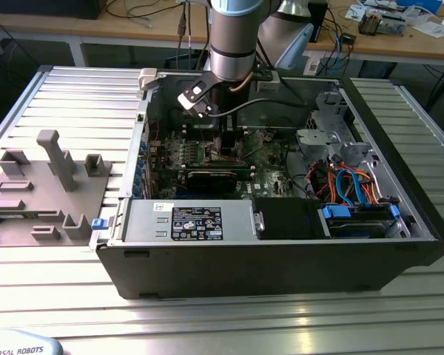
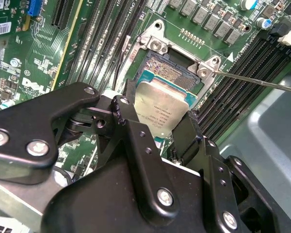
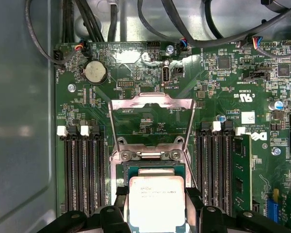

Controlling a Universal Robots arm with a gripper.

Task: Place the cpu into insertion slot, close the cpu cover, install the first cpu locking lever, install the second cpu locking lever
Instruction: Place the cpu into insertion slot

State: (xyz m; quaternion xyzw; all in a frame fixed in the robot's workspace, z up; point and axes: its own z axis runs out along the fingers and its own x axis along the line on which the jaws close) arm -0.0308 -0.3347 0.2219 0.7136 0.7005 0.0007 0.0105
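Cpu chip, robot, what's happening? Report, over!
Status: gripper shut on cpu, jaws at its edges. It hangs over insertion slot, not yet seated. Open cpu cover stands raised, nothing seen blocking.

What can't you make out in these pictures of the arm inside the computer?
Exterior view: the arm blocks the board beneath it.
Second wrist view: the cpu and end effector cover much of the insertion slot.
First wrist view: the picture edge cuts off the cpu; seated or not, unclear.

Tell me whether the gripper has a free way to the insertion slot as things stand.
Probably yes. The cpu cover is swung open, leaving the insertion slot bare, and the gripper, shut on the cpu, hangs close over it with nothing between.
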